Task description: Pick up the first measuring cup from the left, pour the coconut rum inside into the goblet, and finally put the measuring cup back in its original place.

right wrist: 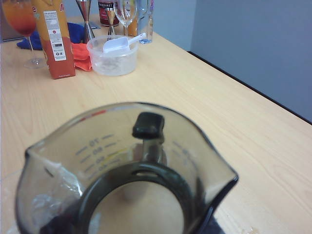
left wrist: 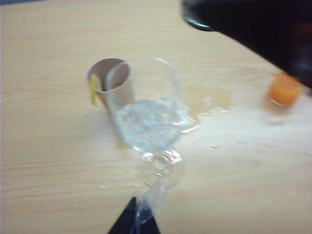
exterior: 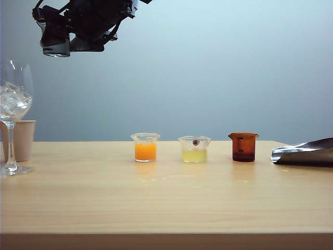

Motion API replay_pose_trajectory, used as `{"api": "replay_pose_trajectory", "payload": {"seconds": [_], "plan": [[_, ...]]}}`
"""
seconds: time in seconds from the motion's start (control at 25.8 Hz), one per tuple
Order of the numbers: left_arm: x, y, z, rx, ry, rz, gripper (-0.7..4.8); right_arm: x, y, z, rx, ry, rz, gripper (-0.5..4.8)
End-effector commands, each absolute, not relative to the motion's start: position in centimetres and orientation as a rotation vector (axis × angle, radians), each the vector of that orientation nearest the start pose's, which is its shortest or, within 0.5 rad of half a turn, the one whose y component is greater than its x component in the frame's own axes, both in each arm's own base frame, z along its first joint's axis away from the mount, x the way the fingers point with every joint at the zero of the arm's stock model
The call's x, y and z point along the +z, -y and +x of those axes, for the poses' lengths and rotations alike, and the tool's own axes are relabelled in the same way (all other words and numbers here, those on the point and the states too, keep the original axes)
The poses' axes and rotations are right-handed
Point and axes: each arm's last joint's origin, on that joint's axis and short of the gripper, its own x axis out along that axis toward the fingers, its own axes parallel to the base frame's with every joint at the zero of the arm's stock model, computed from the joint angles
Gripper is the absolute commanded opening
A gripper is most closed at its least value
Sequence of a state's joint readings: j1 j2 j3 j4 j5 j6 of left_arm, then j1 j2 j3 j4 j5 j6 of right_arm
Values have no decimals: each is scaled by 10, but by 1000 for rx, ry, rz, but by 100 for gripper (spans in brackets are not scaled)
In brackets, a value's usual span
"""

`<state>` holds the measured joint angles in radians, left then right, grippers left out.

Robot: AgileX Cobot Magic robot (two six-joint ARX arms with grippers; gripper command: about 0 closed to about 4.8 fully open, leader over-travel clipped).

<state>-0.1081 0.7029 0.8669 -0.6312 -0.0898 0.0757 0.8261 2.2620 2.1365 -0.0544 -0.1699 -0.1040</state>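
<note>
The smoky dark-grey measuring cup [right wrist: 122, 165] fills the right wrist view, tipped so I look in through its mouth. My right gripper [right wrist: 136, 222] is shut on it, fingers mostly hidden behind it. Only droplets cling inside; no coconut rum pools there. In the exterior view the right arm [exterior: 83, 23] hangs high, just right of the goblet [exterior: 13, 104]. The goblet [left wrist: 146, 117] holds ice and clear liquid. My left gripper [left wrist: 135, 220] hovers shut on the near side of the goblet's foot, holding nothing.
A beige paper cup [exterior: 23, 139] with a lemon slice [left wrist: 92, 89] stands behind the goblet. A clear puddle [left wrist: 207, 109] lies beside it. Orange [exterior: 145, 147], pale yellow [exterior: 194, 149] and amber [exterior: 243, 147] cups stand in a row. A shiny dark object [exterior: 304, 152] lies at the right edge.
</note>
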Motion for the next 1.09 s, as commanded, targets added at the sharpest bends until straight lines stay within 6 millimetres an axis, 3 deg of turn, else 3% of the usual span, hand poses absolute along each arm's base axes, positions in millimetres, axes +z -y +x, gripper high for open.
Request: {"api": "replay_pose_trajectory", "payload": {"seconds": [0.04,0.35,0.74,1.09], "plan": [[334,5,144,13,-423,107,-5,329,-396,354,1016,-84,-148,175],[331,-6,149,130,-455,104,4,329,-400,350,1028,-51,-205,175],[331,-6,149,130,-455,104,4,328,-400,351,984,-17,-277,175],[331,-6,149,130,-456,104,4,333,-411,340,967,147,-454,174]]}}
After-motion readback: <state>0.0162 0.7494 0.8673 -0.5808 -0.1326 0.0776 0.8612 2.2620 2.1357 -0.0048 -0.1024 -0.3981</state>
